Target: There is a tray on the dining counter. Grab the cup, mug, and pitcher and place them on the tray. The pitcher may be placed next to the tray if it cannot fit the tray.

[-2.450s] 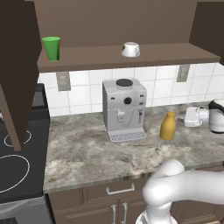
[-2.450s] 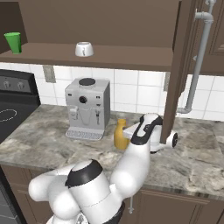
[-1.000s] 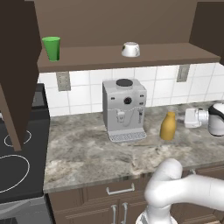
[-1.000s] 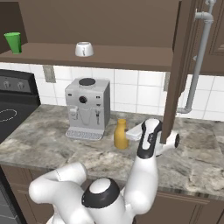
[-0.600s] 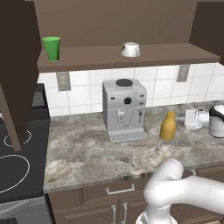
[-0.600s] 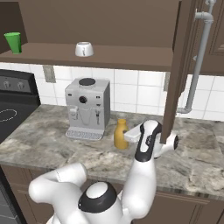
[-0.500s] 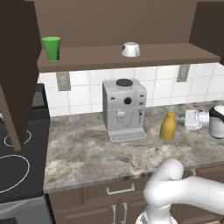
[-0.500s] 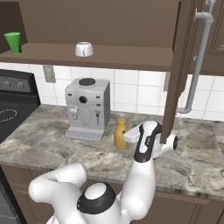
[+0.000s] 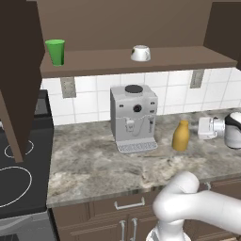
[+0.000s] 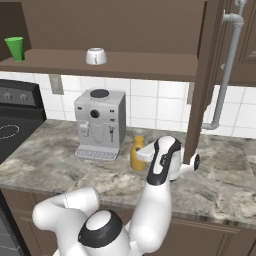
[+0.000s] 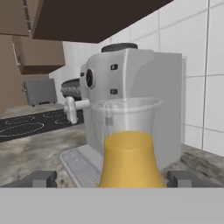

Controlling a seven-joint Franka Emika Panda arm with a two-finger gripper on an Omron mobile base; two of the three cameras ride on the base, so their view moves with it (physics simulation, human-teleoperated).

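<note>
The yellow-orange pitcher (image 9: pixel 180 136) (image 10: pixel 136 153) stands on the marbled kitchen counter, right of the coffee machine. My gripper (image 9: pixel 197 129) (image 10: pixel 142 154) hovers level with it on its right side, a small gap away, jaws open. In the hand view the pitcher (image 11: pixel 129 153) stands dead ahead between my two fingertips (image 11: pixel 42 178), and my gripper (image 11: pixel 113 179) has nothing in it. The green cup (image 9: pixel 55 51) (image 10: pixel 15 48) and the white mug (image 9: pixel 140 53) (image 10: pixel 96 56) stand on the wall shelf above. The tray and the dining counter are out of view.
A grey coffee machine (image 9: pixel 133 117) (image 10: pixel 100 123) stands just left of the pitcher. A black stove (image 9: pixel 14 188) borders the counter on the left. The brown shelf (image 9: pixel 141 63) overhangs the counter, and a cabinet side panel (image 10: pixel 202 85) and a pipe (image 10: pixel 227 65) rise at the right.
The arm has straightened up behind the hand, and the hand has sunk a little, now level with the pitcher. The jaws have stayed open and the pitcher has not moved.
</note>
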